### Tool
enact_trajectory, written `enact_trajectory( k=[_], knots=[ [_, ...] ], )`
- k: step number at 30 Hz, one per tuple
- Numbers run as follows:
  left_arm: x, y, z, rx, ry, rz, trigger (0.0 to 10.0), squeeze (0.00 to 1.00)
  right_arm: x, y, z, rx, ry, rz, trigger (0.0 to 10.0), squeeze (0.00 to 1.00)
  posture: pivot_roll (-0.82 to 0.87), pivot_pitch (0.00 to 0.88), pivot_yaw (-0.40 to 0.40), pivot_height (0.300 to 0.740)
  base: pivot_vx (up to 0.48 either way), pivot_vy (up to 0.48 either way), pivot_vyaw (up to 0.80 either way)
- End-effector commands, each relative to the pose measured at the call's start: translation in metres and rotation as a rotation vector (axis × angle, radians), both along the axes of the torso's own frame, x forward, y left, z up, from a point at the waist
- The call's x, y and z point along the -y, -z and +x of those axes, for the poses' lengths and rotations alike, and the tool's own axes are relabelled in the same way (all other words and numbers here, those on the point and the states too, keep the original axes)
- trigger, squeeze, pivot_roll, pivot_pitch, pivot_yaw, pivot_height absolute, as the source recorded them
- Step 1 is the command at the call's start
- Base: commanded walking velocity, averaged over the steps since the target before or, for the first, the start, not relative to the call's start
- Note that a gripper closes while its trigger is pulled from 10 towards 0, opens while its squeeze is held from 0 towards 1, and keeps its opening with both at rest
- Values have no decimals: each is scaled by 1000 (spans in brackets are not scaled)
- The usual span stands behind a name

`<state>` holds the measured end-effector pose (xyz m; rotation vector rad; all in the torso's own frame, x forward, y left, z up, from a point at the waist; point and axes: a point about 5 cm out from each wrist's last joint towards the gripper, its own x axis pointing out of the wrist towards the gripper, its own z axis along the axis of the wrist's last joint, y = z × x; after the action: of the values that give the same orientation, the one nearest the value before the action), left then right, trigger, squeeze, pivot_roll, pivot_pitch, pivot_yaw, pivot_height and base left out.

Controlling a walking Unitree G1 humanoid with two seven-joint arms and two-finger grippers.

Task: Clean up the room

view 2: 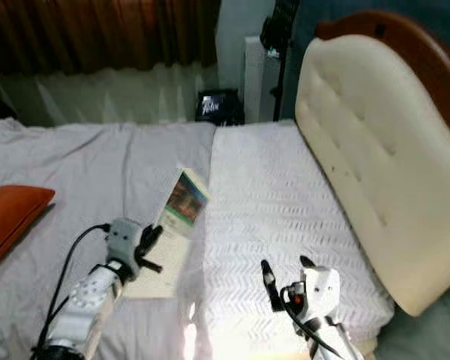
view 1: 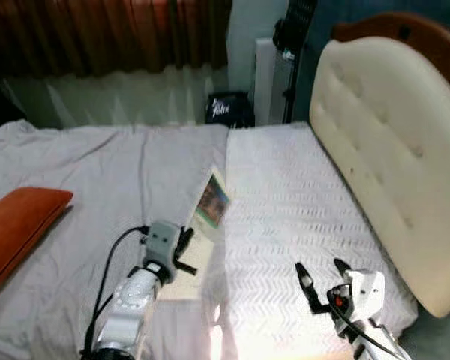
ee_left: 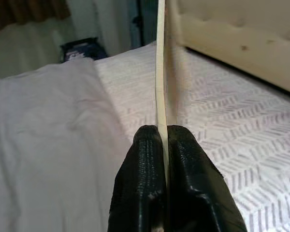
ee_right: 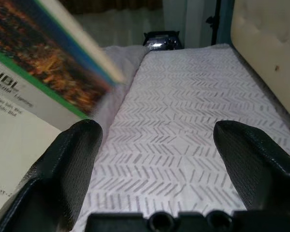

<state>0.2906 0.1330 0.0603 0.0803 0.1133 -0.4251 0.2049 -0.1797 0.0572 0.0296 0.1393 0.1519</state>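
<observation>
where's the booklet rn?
The booklet is mid-bed, pinched in the left gripper and held over the seam between the grey sheet and white coverlet.

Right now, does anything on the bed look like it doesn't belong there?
Yes. A thin booklet is on the bed, pinched by the left gripper and lifted edge-up. An orange cushion sits at the bed's left edge.

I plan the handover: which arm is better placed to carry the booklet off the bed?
Left: the left gripper is shut on the booklet; the right gripper hangs open, apart.
</observation>
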Motion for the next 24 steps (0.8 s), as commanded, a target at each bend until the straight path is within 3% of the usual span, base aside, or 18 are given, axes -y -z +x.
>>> enact_trajectory(
  k=[1,12,13,16,20,21,23,24],
  knots=[
    [-11,-7,4,34,-26,12,10000,0,-6,-1,2,7,-17,7,10000,0,-101,0,29,740,330,-345,0],
    [-4,-10,7,42,24,8,10000,0,-8,-1,-1,0,-20,7,10000,0,-107,0,30,740,331,-343,0],
    [1,-12,7,37,48,-34,10000,0,-8,-1,-2,-1,-20,7,10000,0,-109,0,30,740,412,-240,0],
    [17,-17,9,49,103,-52,10000,0,-8,-1,-3,-3,-20,8,10000,0,-108,0,27,740,137,-80,0],
    [70,-37,22,66,239,-157,10000,0,-10,-1,-11,-23,-38,7,10000,0,-138,0,4,740,0,0,0],
    [70,-37,22,66,239,-157,10000,0,-10,-1,-11,-23,-38,7,10000,0,-138,0,4,740,0,0,0],
    [90,-46,31,61,265,-207,10000,0,-11,-2,-17,-36,-49,3,10000,0,-161,0,-4,740,0,0,0],
    [90,-46,31,61,265,-207,10000,0,-11,-2,-17,-36,-49,3,10000,0,-161,0,-4,740,0,0,0]
  ],
)
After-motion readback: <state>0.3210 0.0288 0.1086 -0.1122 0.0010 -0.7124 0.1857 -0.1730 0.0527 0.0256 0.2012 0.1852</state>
